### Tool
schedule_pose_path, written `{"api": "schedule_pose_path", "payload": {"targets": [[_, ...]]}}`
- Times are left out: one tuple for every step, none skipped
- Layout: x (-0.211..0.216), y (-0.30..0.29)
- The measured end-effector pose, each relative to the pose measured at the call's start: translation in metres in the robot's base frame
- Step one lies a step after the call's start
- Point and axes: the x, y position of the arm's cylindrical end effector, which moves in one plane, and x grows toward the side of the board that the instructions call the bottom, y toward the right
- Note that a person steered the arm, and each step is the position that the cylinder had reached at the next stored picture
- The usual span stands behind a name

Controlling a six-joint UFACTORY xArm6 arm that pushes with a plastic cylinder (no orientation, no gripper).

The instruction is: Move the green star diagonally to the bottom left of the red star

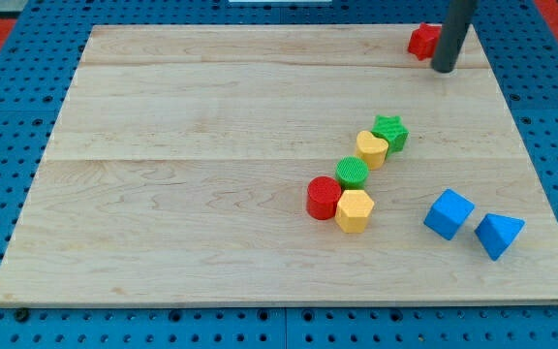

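The green star (391, 131) lies right of the board's middle, touching a yellow block (372, 148) at its lower left. The red star (421, 41) lies at the view's top right, near the board's top edge, partly hidden by my rod. My tip (444, 69) rests on the board just to the lower right of the red star, close to it, and well above the green star.
A green cylinder (353, 173), a red cylinder (324, 198) and a yellow hexagonal block (355, 210) run in a diagonal chain below the yellow block. A blue cube (449, 213) and a blue triangular block (498, 234) lie at the lower right. The wooden board (182, 174) sits on blue pegboard.
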Motion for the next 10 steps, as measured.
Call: {"api": "schedule_pose_path", "payload": {"targets": [[-0.013,0.016],[-0.036,-0.024],[0.036,-0.018],[0.134,0.002],[0.178,-0.052],[0.117,-0.091],[0.101,-0.125],[0.127,-0.132],[0.104,-0.189],[0.065,-0.217]]}}
